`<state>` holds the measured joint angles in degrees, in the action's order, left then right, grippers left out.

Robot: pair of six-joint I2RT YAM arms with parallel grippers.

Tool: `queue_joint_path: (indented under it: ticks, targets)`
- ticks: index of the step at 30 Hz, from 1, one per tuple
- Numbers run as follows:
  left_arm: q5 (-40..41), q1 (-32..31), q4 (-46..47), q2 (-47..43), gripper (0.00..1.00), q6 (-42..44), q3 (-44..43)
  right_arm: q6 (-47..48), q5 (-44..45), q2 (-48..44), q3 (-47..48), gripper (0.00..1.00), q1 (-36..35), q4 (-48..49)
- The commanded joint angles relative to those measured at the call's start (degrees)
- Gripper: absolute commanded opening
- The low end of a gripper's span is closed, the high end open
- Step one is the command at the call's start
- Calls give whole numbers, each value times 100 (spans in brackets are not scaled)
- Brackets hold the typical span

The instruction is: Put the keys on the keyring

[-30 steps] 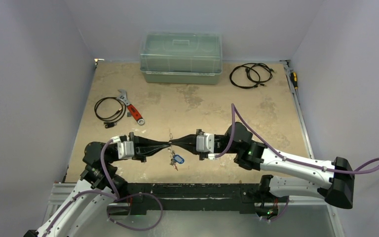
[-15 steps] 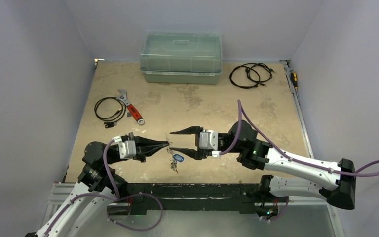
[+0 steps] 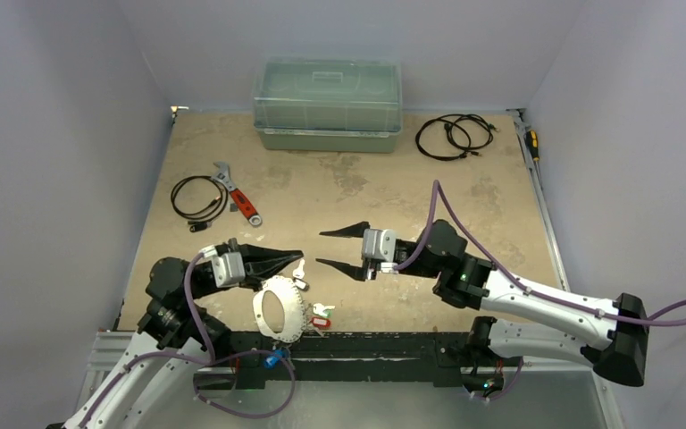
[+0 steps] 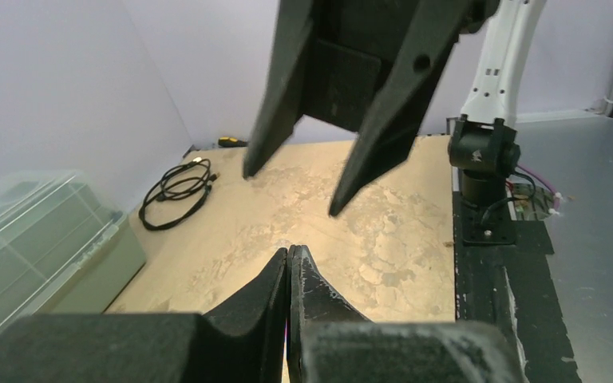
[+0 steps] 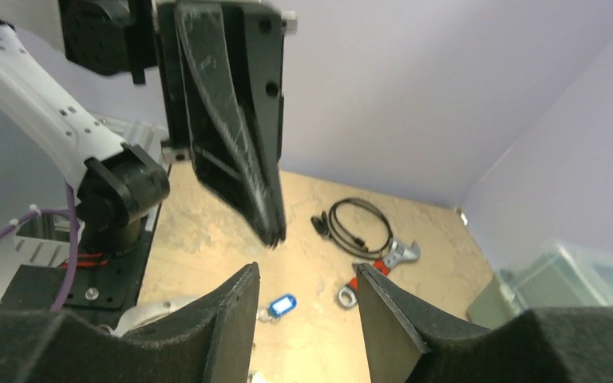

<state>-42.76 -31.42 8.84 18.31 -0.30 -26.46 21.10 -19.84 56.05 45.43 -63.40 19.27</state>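
Toward the near left of the tan counter (image 3: pixel 366 188), the left jaws are pressed flat together, and in the left wrist view we find nothing between their tips. A second ago they shared a pinch with the right jaws on the large thin whitish metal keyring (image 3: pixel 296 313), held edge-on between them. Now that loop has dropped away and sits just below the left tips at the counter's near edge, too blurred for us to tell whether it has come to rest. Just right of it lie the small silver keys with oblong plastic tags (image 3: pixel 323 310), a red tag (image 3: pixel 320 322) nearest us. A blue tag (image 3: pixel 271 361) shows lower, over the black rail (image 3: pixel 393 344). Farther right, the right jaws have sprung wide apart and hold nothing. We judge the grip lost: the ring must be picked up again before threading can go on.
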Motion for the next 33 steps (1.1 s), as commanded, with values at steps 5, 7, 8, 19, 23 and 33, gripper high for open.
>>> queue_joint_path:
  ticks: [5,7,8,19,23,33]
  targets:
    - [1296,31,-536,197,23,156,-396,-849,633,743,-377,52,47,335]
    - [1616,44,-605,46,36,171,-405,-1304,569,1139,-358,50,38,527]
    - [1759,73,-634,-14,40,187,-409,-1577,488,1360,-313,48,27,663]
    - [3195,617,-875,-502,61,114,-479,-2635,123,3814,439,39,-630,1516]
    - [3300,641,-1140,-464,61,151,-540,-2583,221,4547,1034,33,-898,1186]
    - [3423,670,-1255,-441,61,189,-577,-2735,865,5550,1453,17,-1096,987]
